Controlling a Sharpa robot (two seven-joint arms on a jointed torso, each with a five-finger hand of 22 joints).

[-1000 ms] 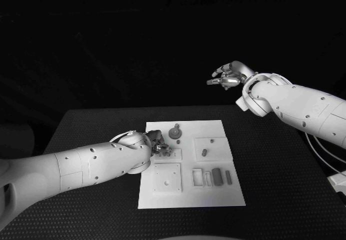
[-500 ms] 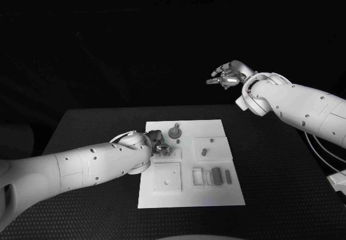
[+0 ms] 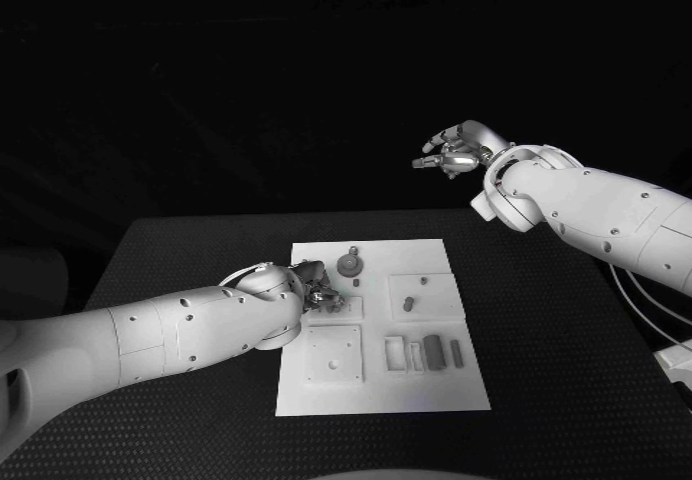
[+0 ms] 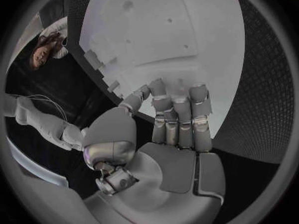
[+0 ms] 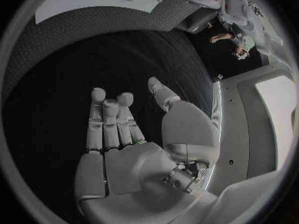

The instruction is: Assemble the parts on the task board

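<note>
**Operator:** Landmark is the task board (image 3: 378, 395), the white plate lying flat at the centre of the black bench (image 3: 562, 330). I start at its left edge. My left robot hand (image 3: 319, 291) sits low over the board's left part, beside the upper recessed square. In the left wrist view its fingers (image 4: 181, 117) lie side by side, bent toward the board surface (image 4: 156, 30).

**Supervisor:** Is it gripping a part?

**Operator:** I cannot tell. The fingertips are hidden against the board in both views, so contact or grip is not confirmed.

**Supervisor:** Parts on the board?

**Operator:** Moving right: a round grey part (image 3: 351, 264) stands near the board's far edge, just beside the left robot hand. A small peg (image 3: 410, 301) sits in the square recess right of centre. Nearer me, the long grey bars (image 3: 434, 352) lie in the slotted section on the board's right part.

**Supervisor:** Right side?

**Operator:** My right robot hand (image 3: 457, 151) hangs high, well beyond the board's far right corner. Its fingers (image 5: 112, 119) are apart, the palm empty, holding nothing.
</note>
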